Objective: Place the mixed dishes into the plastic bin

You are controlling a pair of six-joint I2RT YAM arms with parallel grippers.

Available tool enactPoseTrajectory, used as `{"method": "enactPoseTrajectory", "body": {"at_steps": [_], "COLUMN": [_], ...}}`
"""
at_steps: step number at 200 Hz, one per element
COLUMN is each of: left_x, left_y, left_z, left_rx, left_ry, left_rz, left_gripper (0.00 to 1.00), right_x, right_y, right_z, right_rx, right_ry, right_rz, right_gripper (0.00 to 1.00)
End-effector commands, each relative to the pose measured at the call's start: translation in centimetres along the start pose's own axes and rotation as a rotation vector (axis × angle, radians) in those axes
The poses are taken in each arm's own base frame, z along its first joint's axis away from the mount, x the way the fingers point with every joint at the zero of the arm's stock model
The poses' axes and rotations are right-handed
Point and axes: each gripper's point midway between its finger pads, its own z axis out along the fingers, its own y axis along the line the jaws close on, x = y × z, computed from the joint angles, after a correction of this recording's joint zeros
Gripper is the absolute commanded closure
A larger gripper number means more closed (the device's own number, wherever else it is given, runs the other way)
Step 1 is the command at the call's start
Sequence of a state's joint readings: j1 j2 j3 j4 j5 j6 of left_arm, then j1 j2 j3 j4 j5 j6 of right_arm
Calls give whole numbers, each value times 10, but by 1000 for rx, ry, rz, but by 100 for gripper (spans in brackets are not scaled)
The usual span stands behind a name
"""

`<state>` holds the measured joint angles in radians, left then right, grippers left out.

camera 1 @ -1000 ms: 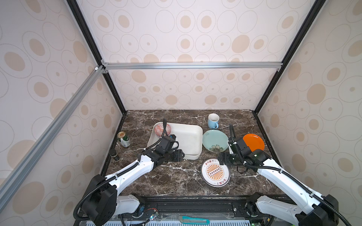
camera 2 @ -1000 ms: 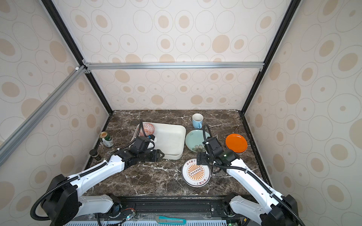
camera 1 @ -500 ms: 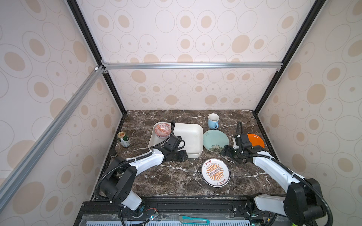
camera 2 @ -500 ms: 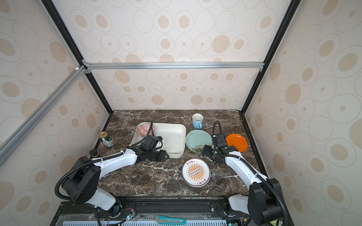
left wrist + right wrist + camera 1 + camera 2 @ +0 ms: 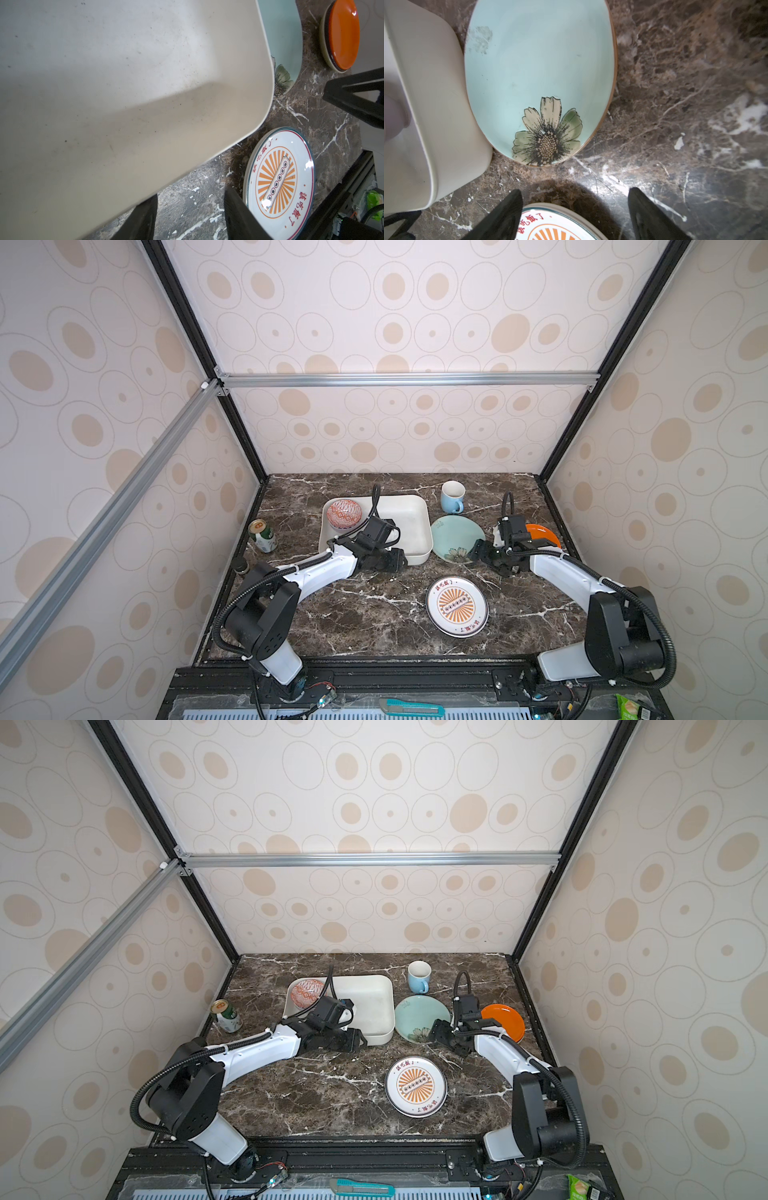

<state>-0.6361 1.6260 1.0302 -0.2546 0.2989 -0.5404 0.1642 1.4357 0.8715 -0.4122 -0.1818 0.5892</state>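
Five dishes show on your counter; take 12 o'clock as the far wall. The bin sits at 11 o'clock from the counter's middle. Your left end effector is low at the bin's 5 o'clock corner, outside the wall. It is released, its fingers apart with bare counter between them. Your right end effector hangs at 4 o'clock off the teal plate. It is also released, fingers wide over the counter and the far rim of the sunburst plate. The teal plate lies flat just beside the bin at its 3 o'clock. The sunburst plate lies at 6 o'clock from it, apart. The orange plate is at 3 o'clock of the teal one, partly hidden by your right arm. The bowl is the one dish inside the bin, upright in its 10 o'clock corner. The mug stands at 12 o'clock from the teal plate. A can stands at the bin's 9 o'clock.
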Motion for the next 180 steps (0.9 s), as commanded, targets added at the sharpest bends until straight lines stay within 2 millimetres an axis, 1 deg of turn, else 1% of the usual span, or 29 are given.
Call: {"method": "enactPoseTrajectory", "body": {"at_steps": [1, 15, 43, 50, 52, 64, 66, 70, 76, 78, 85, 90, 92, 97, 100, 101, 105, 108, 109, 110, 116, 121, 123, 132, 141, 152, 153, 160, 180], "left_x": [-30, -46, -86, -101, -102, -129, -131, -142, -152, -160, -176, -189, -191, -200, -206, -209, -215, -220, -222, -221, -231, -234, -237, -237, -236, -229, -230, -227, -233], "left_y": [-25, -32, -53, -61, -61, -70, -70, -74, -75, -78, -82, -89, -88, -90, -93, -95, -96, -98, -100, -98, -101, -99, -99, -95, -91, -86, -87, -85, -85], "left_z": [-21, -23, -11, -11, -7, -2, 1, 2, 8, 7, 12, 11, 17, 23, 26, 23, 31, 34, 32, 37, 39, 49, 48, 62, 72, 87, 85, 89, 91], "left_rx": [42, 46, 61, 63, 59, 48, 43, 38, 23, 24, 13, 14, 8, 2, 6, 8, 8, 12, 14, 9, 17, 17, 21, 31, 38, 51, 56, 65, 59], "left_ry": [-75, -102, -114, -130, -123, -146, -141, -154, -153, -168, -177, -193, -188, -189, -192, -198, -198, -202, -210, -201, -222, -221, -229, -227, -229, -229, -234, -241, -274], "left_rz": [51, 53, 66, 72, 72, 79, 78, 84, 87, 90, 93, 97, 96, 97, 98, 99, 98, 96, 97, 94, 84, 71, 67, 42, 18, 1, 0, -15, -28], "left_gripper": [43, 38, 36, 36, 36, 35, 35, 35, 35, 35, 35, 35, 35, 35, 35, 35, 35, 35, 35, 35, 34, 34, 33, 34, 35, 35, 35, 35, 36], "right_x": [-16, -20, -19, -18, -18, -15, -14, -12, -11, -10, -8, -7, -7, -5, -4, -4, -3, -2, -2, -2, 0, 1, 2, 4, 5, 7, 7, 7, 10], "right_y": [7, 10, 7, 4, 4, 0, -1, -2, -2, -2, -4, -4, -4, -5, -6, -5, -6, -6, -6, -5, -5, -4, -4, -6, -8, -8, -8, -9, -11], "right_z": [-11, -15, -25, -28, -29, -34, -34, -35, -37, -38, -39, -41, -42, -42, -43, -43, -43, -44, -44, -44, -44, -45, -45, -46, -47, -47, -47, -47, -47], "right_rx": [-2, 0, 9, 17, 18, 28, 30, 33, 29, 29, 29, 30, 31, 33, 34, 31, 31, 27, 25, 24, 14, 11, 9, 14, 15, 10, 11, 11, 17], "right_ry": [-42, -52, -82, -88, -91, -101, -102, -102, -105, -104, -104, -105, -106, -105, -104, -104, -103, -102, -102, -101, -100, -98, -97, -96, -98, -102, -104, -108, -102], "right_rz": [-28, -34, -38, -41, -43, -50, -51, -53, -57, -58, -64, -68, -68, -73, -74, -75, -76, -77, -76, -76, -78, -80, -81, -84, -89, -99, -99, -105, -122], "right_gripper": [17, 16, 14, 13, 13, 13, 12, 12, 12, 12, 12, 12, 12, 12, 12, 12, 12, 12, 12, 12, 12, 12, 12, 12, 12, 11, 11, 11, 11]}}
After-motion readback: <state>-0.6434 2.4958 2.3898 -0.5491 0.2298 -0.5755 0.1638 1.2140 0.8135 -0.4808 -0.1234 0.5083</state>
